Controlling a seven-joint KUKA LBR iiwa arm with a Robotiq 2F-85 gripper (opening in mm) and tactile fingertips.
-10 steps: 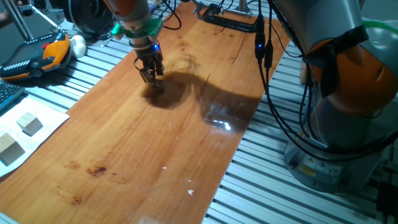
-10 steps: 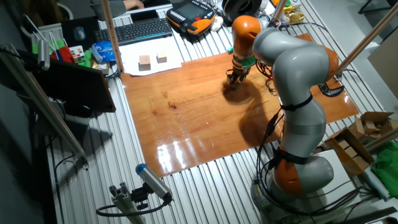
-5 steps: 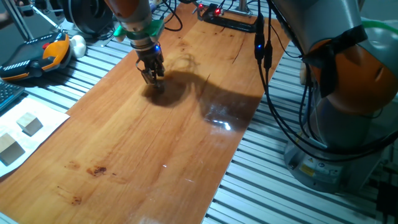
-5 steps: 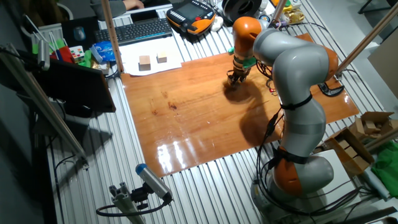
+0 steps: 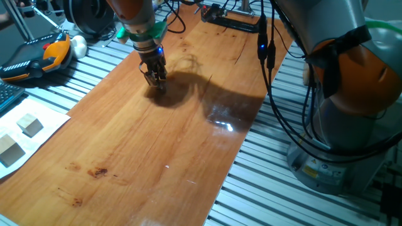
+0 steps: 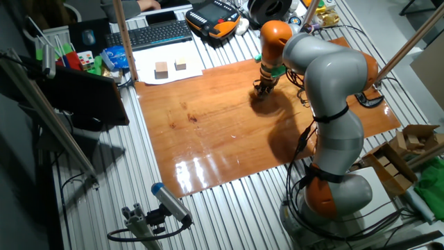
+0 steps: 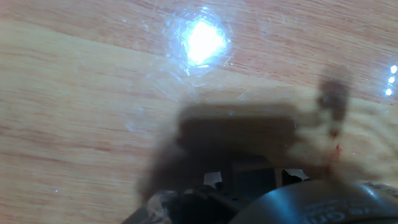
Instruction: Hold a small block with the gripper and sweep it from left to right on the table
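Note:
My gripper (image 5: pixel 154 79) hangs from the orange and grey arm with its tips low on the table (image 5: pixel 144 150), at the board's far left part. Its black fingers (image 5: pixel 151 76) stand about half open, with no block to be seen between the tips. In the other fixed view the gripper (image 6: pixel 262 89) is near the far edge of the table (image 6: pixel 208 132); no block shows between its fingers there. The hand view is blurred, showing wood grain (image 7: pixel 74 93), a glare spot and a dark shadow.
Two larger pale cubes (image 5: pixel 29 124) (image 5: pixel 7 149) sit on white paper left of the board, also in the other fixed view (image 6: pixel 161 69). An orange teach pendant (image 5: pixel 44 56) and a keyboard (image 6: pixel 152 33) lie beyond. The robot base (image 5: pixel 339 125) and black cables (image 5: pixel 270 56) stand at the right.
The gripper has shifted slightly to the right along the board, about half open, closing and low on the wood.

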